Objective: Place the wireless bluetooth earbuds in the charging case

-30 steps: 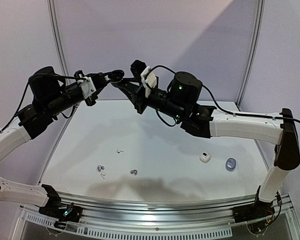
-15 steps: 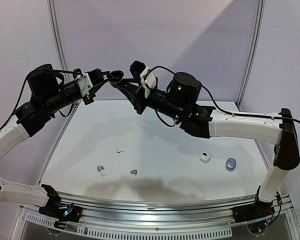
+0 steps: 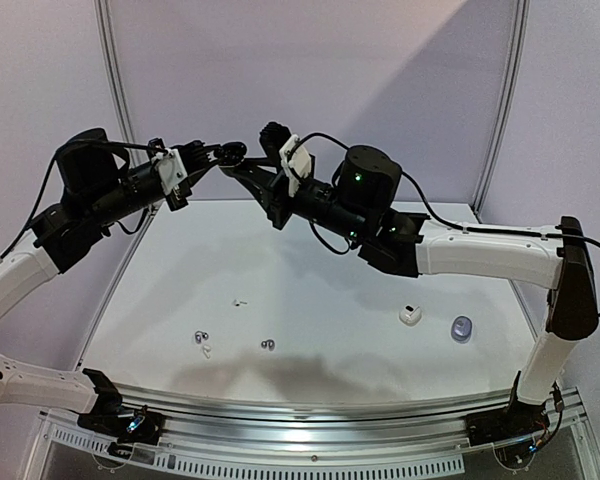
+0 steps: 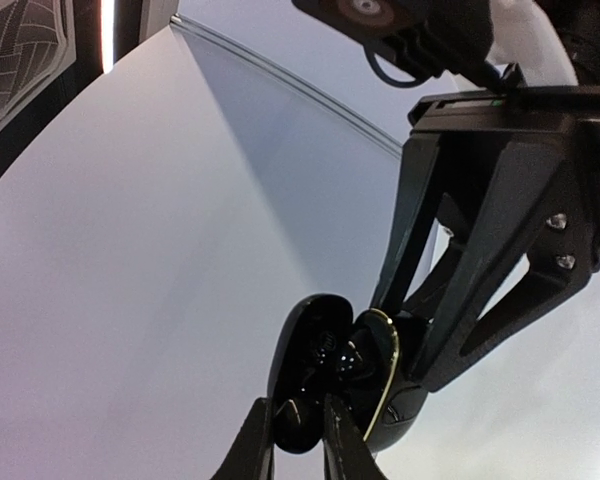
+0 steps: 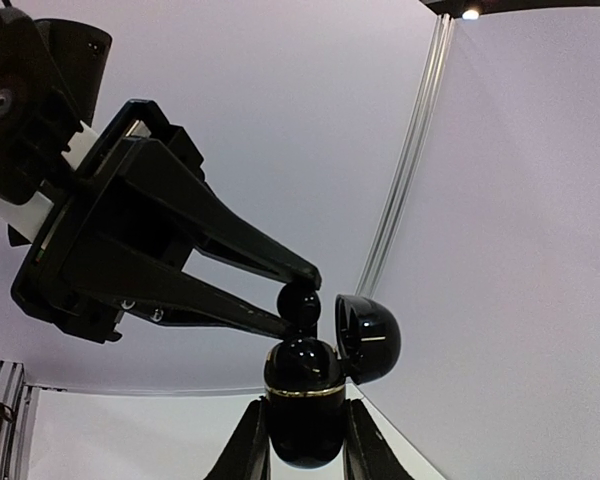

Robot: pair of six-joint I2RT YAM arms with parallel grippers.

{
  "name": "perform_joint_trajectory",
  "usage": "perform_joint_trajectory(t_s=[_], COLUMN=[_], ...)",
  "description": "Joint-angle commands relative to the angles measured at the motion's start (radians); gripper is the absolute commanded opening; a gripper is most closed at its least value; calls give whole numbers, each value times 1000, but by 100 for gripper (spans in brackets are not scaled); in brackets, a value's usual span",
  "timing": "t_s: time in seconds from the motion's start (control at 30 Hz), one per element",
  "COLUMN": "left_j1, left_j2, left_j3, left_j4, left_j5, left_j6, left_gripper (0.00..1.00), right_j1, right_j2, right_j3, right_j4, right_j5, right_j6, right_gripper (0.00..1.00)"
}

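Note:
My right gripper (image 3: 242, 165) is shut on a black charging case (image 3: 236, 152), held high above the table, a little left of centre. In the right wrist view the case (image 5: 303, 400) stands upright between my jaws (image 5: 303, 450), its lid (image 5: 370, 340) swung open. My left gripper (image 3: 218, 151) is shut on a black earbud (image 5: 300, 303) and holds it at the case's open mouth. The left wrist view shows that earbud (image 4: 298, 420) between my fingertips (image 4: 295, 445), against the open case (image 4: 405, 405). Loose earbuds lie on the table: a white one (image 3: 240, 301), a silvery pair (image 3: 201, 337), a dark one (image 3: 268, 345).
A white case (image 3: 410, 315) and a blue-grey case (image 3: 462, 328) sit at the table's right. Another white earbud (image 3: 207, 351) lies by the silvery pair. Both arms reach over the table's back half. A metal rail (image 3: 310, 410) edges the front.
My left arm has shifted slightly up and to the left. The two grippers stay met at the case, and the right arm has hardly moved.

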Motion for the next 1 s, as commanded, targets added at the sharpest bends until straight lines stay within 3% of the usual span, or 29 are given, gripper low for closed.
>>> perform_joint_trajectory(t_s=[0.0, 0.3, 0.5, 0.8, 0.97], left_j1=[6, 4, 4, 4, 16], left_j2=[22, 22, 7, -33, -39], left_j3=[-21, -20, -28, -39, -6], left_j4=[-71, -69, -40, 52, 62], left_j5=[24, 34, 17, -27, -75], left_j6=[-39, -42, -18, -33, -221], left_gripper=[4, 21, 46, 48, 51], right_j1=[-11, -14, -19, -32, -70], right_j2=[11, 15, 17, 13, -17], right_j3=[45, 45, 42, 30, 2], right_j4=[107, 110, 108, 103, 100], right_j5=[23, 19, 22, 20, -82], right_j6=[26, 36, 41, 56, 89], right_gripper=[0, 0, 0, 0, 0])
